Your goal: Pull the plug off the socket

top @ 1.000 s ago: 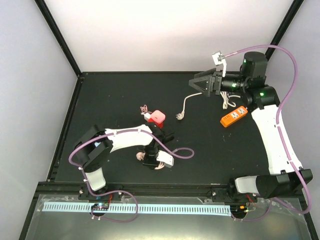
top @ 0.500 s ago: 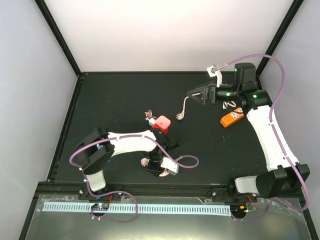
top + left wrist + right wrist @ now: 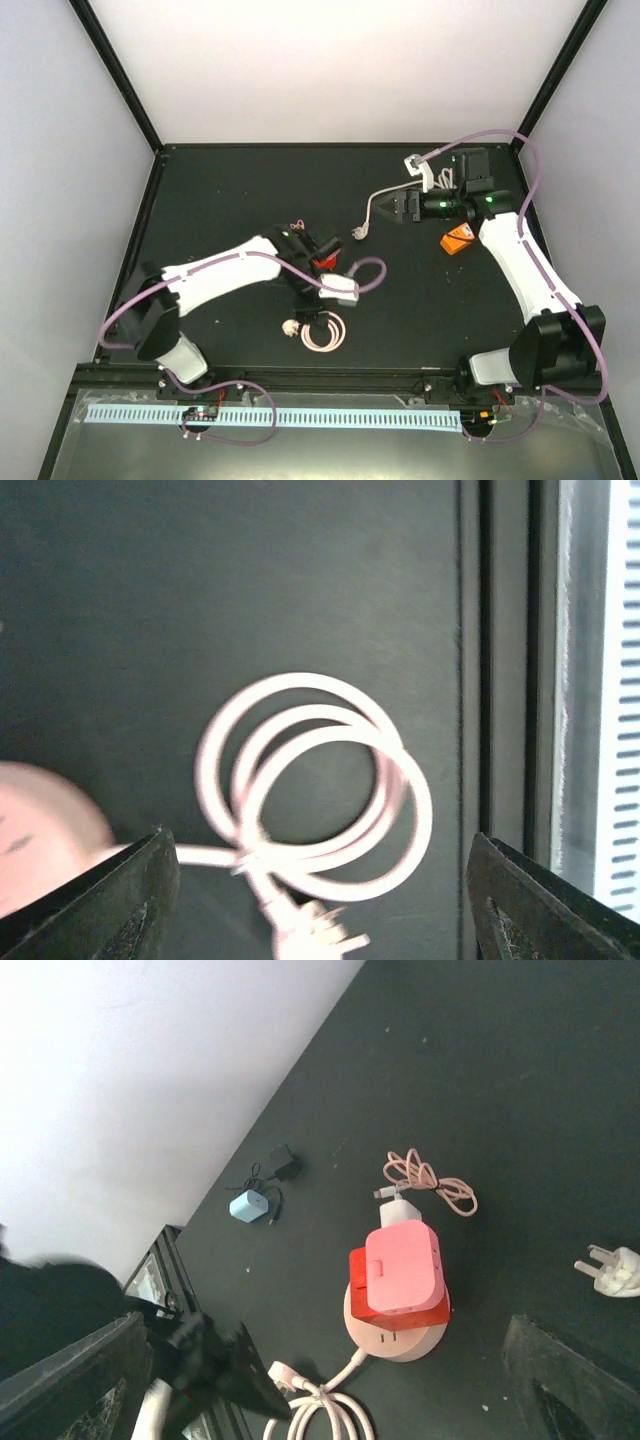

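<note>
A pink cube socket (image 3: 403,1265) sits on a red one (image 3: 322,262), with a white plug (image 3: 400,1206) and its pink cable (image 3: 430,1180) at the far side. Just below shows a round pink socket (image 3: 400,1338); its white cord lies coiled (image 3: 322,331) and ends in a loose plug (image 3: 312,936). My left gripper (image 3: 320,910) hovers open over that coil, touching nothing. The red cube is partly hidden behind my left arm in the top view. My right gripper (image 3: 392,205) is open and empty, to the right of the cubes.
A white three-pin plug (image 3: 360,232) with its cord lies under my right gripper. An orange power strip (image 3: 458,240) is behind the right wrist. A light-blue charger (image 3: 245,1207) and a black adapter (image 3: 282,1160) lie near the wall. The table's front rail (image 3: 505,680) is close to the coil.
My left gripper has opened and risen; the coiled cord now lies free below it. The cube sockets have slid nearer. The right gripper came down and towards the middle.
</note>
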{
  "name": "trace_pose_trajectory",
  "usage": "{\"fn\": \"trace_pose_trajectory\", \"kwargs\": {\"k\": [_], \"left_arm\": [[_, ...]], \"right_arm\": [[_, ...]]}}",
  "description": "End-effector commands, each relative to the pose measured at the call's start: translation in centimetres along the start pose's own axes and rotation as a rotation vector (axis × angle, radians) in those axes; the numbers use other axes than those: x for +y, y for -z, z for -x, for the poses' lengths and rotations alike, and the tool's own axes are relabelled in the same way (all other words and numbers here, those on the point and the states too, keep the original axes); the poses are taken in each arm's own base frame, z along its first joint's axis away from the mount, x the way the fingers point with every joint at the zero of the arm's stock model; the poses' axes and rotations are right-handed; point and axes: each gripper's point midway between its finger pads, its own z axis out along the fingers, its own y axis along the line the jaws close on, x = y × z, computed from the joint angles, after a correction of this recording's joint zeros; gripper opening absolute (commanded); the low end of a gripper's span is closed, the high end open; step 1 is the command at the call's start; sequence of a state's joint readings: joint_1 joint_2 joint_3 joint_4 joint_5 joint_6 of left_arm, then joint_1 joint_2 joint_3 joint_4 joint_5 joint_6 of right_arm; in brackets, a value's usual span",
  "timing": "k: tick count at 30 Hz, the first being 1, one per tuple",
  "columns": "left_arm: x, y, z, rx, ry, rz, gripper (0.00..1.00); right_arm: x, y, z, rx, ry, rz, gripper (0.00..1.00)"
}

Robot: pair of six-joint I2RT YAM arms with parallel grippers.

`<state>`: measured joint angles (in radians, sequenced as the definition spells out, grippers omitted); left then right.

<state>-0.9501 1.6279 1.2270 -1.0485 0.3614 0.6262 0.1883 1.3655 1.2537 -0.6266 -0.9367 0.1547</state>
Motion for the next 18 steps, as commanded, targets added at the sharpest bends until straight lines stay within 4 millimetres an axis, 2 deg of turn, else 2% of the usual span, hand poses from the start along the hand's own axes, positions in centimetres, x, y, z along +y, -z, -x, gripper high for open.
{"fn": "trace_pose_trajectory", "kwargs": {"k": [1,5,8,11,18], "left_arm": [[2.2,5.7,1.3,-0.180,0.058,0.084,0.82],[6.4,10.0,-0.3,-0.337,0.208,0.185,0.81],[8.9,12.2,-1.6,-0.419,0.290,0.265,0.79],[10.4,12.7,-2.8,-0.456,0.326,0.310,0.76],[12.4,11.4,-4.2,-0.461,0.361,0.358,0.62]], "right_arm": [[-1.6,-1.3,-0.2,0.008,-0.038,0.018,0.98],[-2.4,-3.1,-1.0,0.063,-0.053,0.038,0.95],[-3.5,-4.9,-1.6,0.112,-0.072,0.044,0.95],[-4.4,-6.8,-2.3,0.161,-0.098,0.062,0.93],[-6.3,-10.7,-4.1,0.250,-0.138,0.080,0.90]]}}
